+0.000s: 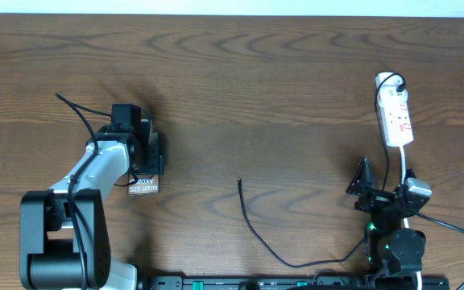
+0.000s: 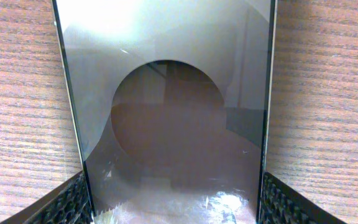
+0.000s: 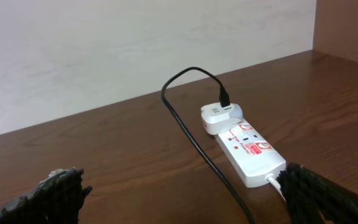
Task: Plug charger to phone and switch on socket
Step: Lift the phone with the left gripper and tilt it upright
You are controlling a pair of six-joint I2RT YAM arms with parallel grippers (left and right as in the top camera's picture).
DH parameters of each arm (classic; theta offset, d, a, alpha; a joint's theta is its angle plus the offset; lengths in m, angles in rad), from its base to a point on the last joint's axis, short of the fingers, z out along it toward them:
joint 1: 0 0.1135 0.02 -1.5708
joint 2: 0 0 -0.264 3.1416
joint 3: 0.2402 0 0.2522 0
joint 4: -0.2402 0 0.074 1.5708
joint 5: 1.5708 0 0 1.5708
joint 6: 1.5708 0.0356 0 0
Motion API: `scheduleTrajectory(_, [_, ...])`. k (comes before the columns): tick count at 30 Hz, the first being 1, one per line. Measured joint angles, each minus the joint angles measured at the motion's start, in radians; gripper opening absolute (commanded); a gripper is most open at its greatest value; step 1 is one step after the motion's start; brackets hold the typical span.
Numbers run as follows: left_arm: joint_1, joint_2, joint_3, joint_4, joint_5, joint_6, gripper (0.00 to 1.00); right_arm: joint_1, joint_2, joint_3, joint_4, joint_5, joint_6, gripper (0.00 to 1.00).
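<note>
Dark brown wood-grain table [image 1: 296, 80], white socket [image 1: 396, 117] with small red marks, thin black charger [image 1: 248, 219] left of the socket, phone [image 2: 173, 37] glossy grey with a dark brownish round patch, black criss-cross-textured left finger pads [image 2: 67, 202], off-white wall [image 3: 104, 50] behind the socket

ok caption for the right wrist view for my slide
Open right gripper faces the white power strip on the wooden table, black charger cable looping from its far end.
</note>
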Motion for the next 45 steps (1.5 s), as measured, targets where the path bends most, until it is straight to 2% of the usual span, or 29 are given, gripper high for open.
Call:
scheduleTrajectory(7, [0.0,0.0,0.0,0.0,0.0,0.0,0.41,0.0,0.0,0.0,0.0,0.0,0.0,0.99])
scheduleTrajectory(9, [0.0,0.0,0.0,0.0,0.0,0.0,0.29,0.0,0.0,0.0,0.0,0.0,0.0,0.99])
scheduleTrajectory(11, [0.0,0.0,0.0,0.0,0.0,0.0,0.08,0.0,0.0,0.0,0.0,0.0,0.0,0.99])
scheduleTrajectory(27, [0.001,-0.01,0.016,-0.048,0.04,0.007,0.07,0.0,0.0,0.0,0.0,0.0,0.0,0.99])
scheduleTrajectory(35, [0.0,-0.197,0.085,-0.045,0.194,-0.002,0.08,0.0,0.0,0.0,0.0,0.0,0.0,0.99])
scheduleTrajectory(41, [0.0,-0.396,0.108,-0.029,0.297,-0.113,0.08,0.0,0.0,0.0,0.0,0.0,0.0,0.99])
scheduleTrajectory(45, [0.0,-0.475,0.108,-0.031,0.394,-0.246,0.07,0.0,0.0,0.0,0.0,0.0,0.0,0.99])
